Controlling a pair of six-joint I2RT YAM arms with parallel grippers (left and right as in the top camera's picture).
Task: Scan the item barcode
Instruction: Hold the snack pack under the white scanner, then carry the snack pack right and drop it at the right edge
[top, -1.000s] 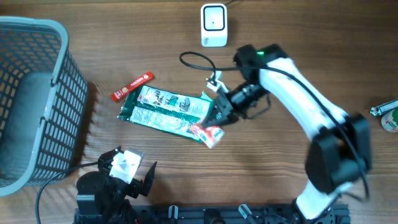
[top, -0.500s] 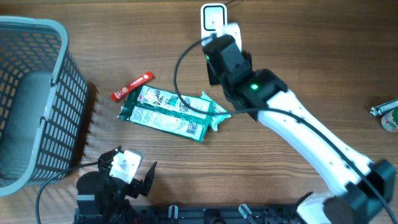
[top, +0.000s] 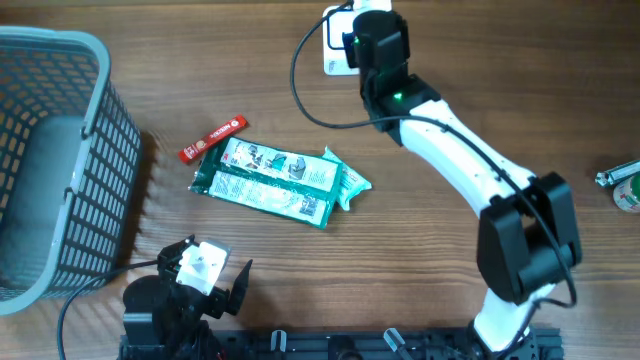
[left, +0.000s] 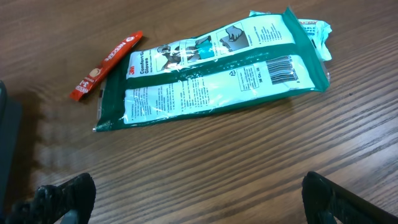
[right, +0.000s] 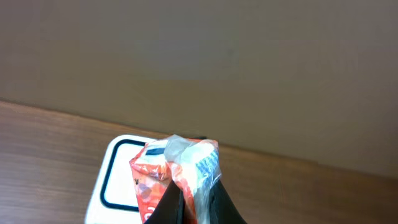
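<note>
Between the closed fingers of the right gripper (right: 194, 200) a small red-and-white packet (right: 176, 167) is pinched by its lower part, so that most of it stands up beyond the fingertips. Just ahead of and below those fingertips the white scanner (right: 118, 183) is seen, its dark-framed window partly hidden behind the packet. From overhead the gripper is seen close over the scanner, and whether the two touch cannot be told.

Several faults are judged possible from here. The packet is crumpled and folded at its top, so its barcode may be creased, turned away from the window or covered by the fingers; no barcode can be made out on it, and a failed read would follow. Only a narrow part of the packet is gripped, so it could be twisted or let slip if it is brushed against the scanner. The light scanner could also be pushed if the approach is carried further.

Far behind and to the side, the left gripper (left: 199, 202) is held wide apart with nothing in it; ahead of it a green pouch (left: 211, 68) and a red stick sachet (left: 106, 65) are lying flat.
</note>
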